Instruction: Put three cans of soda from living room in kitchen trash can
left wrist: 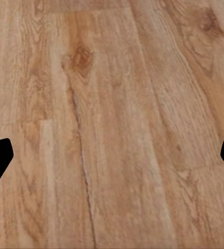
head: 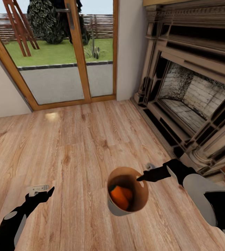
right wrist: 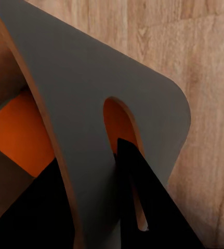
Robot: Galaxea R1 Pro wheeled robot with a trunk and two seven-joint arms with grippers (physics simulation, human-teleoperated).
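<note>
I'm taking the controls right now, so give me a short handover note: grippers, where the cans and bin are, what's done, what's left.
Right gripper: shut on the trash can rim, one finger inside, one outside, bin held above the wood floor.
Left gripper: open, empty, over the floor.
Cans: orange soda can lies inside the bin; how many are in there cannot be told.
Location: living room, by the fireplace and glazed doors.
Left: check the can count, carry the bin to the kitchen.
</note>
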